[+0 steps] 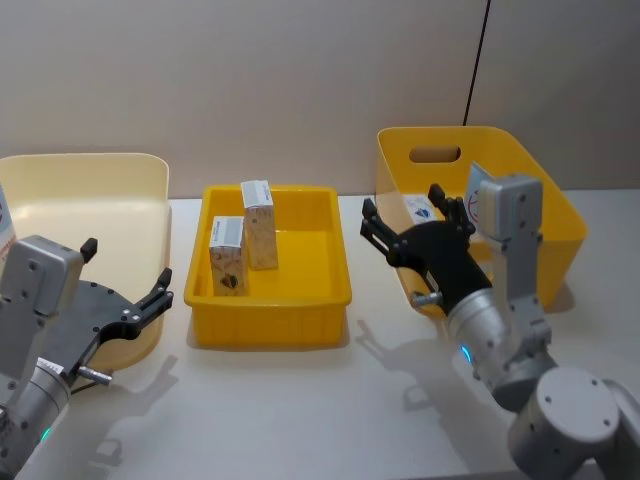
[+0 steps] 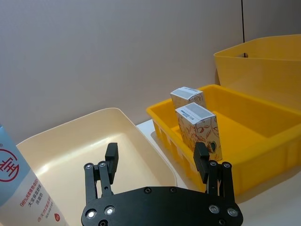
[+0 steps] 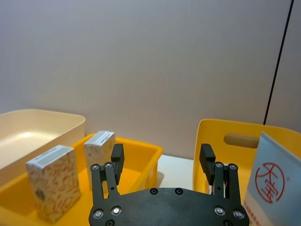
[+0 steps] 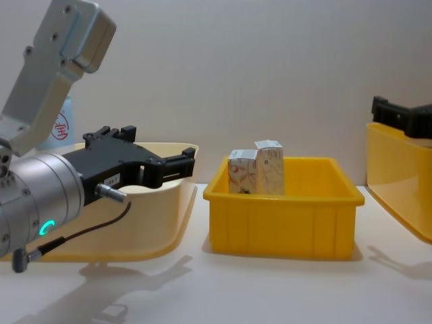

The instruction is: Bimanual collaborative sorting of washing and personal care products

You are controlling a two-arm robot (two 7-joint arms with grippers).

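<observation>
Yellow tray (image 1: 270, 322) holds two cartons (image 1: 245, 245); left gripper (image 1: 128, 290) and right gripper (image 1: 405, 222) hover with fingers spread, empty, between picks; next, a tube grasp.

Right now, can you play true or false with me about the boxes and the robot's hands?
1. Two small cartons stand in the middle yellow tray. True.
2. The left gripper is squeezing a carton. False: it is open and holds nothing, beside the cream bin.
3. The right gripper is open. True.
4. The cartons are lying flat. False: both stand upright.
5. A blue-and-white tube sits in the tall yellow bin. True.
</observation>
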